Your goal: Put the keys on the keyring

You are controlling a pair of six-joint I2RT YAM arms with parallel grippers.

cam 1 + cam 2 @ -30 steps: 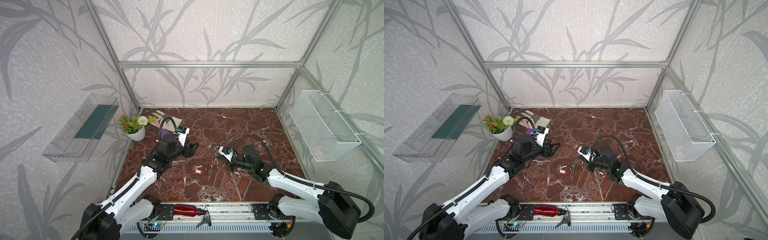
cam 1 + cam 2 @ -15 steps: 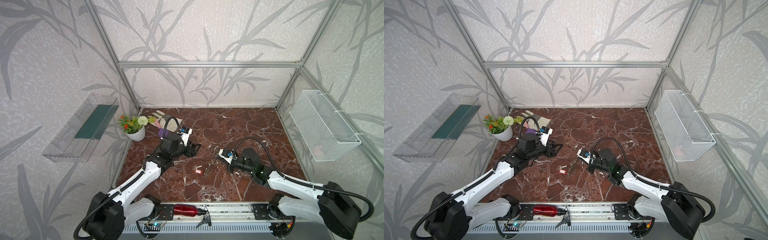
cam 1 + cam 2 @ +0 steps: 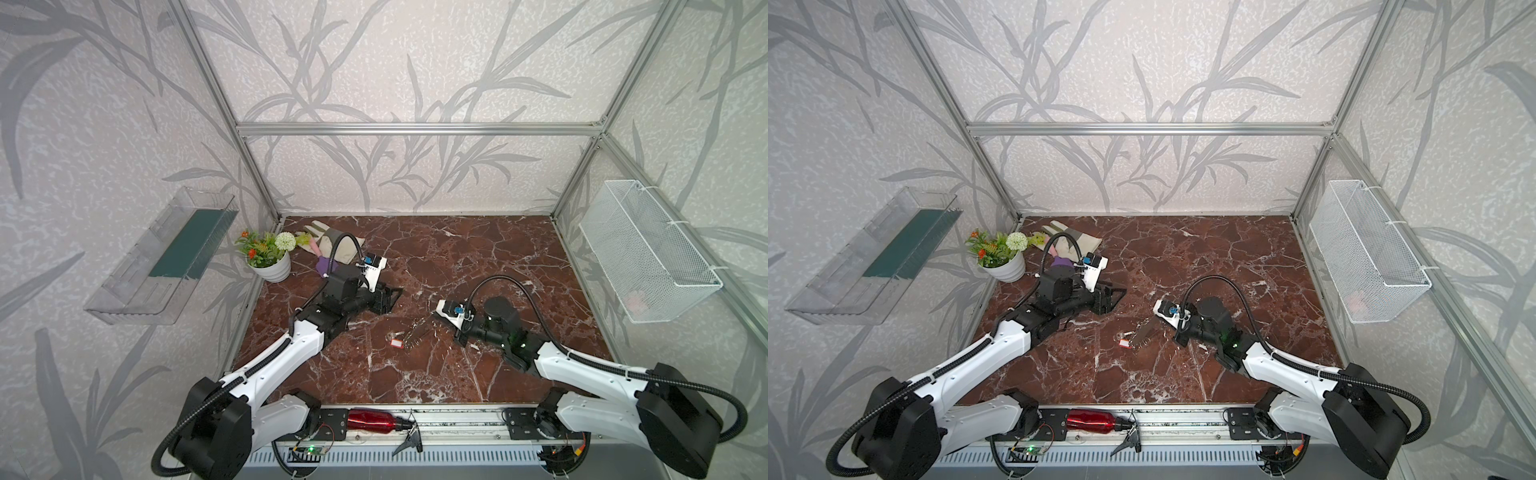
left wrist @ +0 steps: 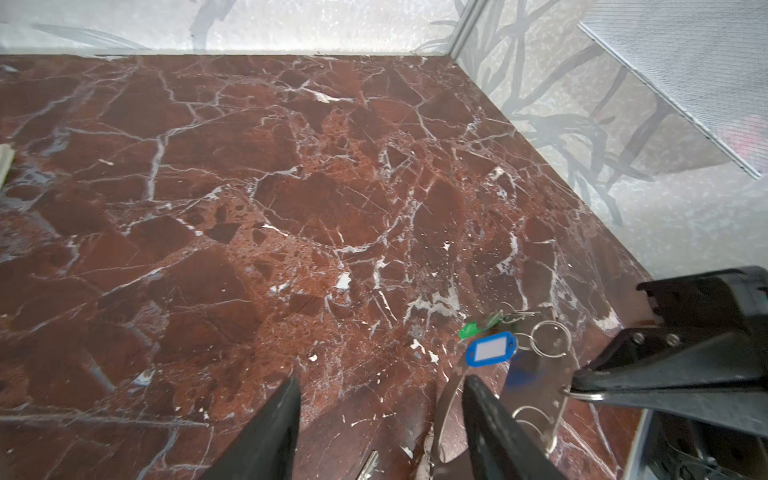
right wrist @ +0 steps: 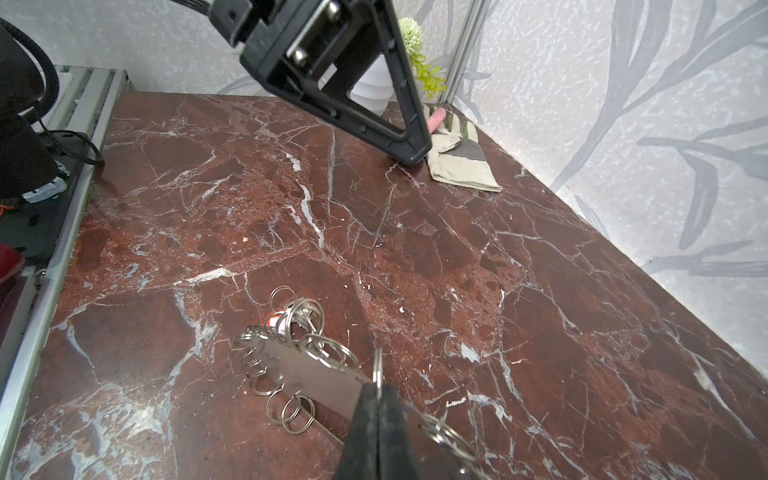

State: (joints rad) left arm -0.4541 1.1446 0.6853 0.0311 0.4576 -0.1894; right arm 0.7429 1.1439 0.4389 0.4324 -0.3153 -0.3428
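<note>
Keyring (image 5: 307,370): on the bench (image 3: 478,249), well apart from the flower pot (image 3: 272,268); one end pinched up, ringed end down.
Red-tagged key (image 3: 397,343): at the ringed end, on the pot's side.
Blue tag (image 4: 491,350), green tag (image 4: 471,329): beside the rings.
Left arm (image 3: 291,353): stretched low between pot and keyring; left jaws parted, empty.
Right arm (image 3: 582,370): low, beyond the keyring from the pot; right jaws clenched on the keyring's edge.

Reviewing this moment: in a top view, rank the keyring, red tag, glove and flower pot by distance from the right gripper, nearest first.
1. keyring: held by the right gripper.
2. red tag: by the keyring's far end.
3. glove: back left.
4. flower pot: left edge, past the glove.
</note>
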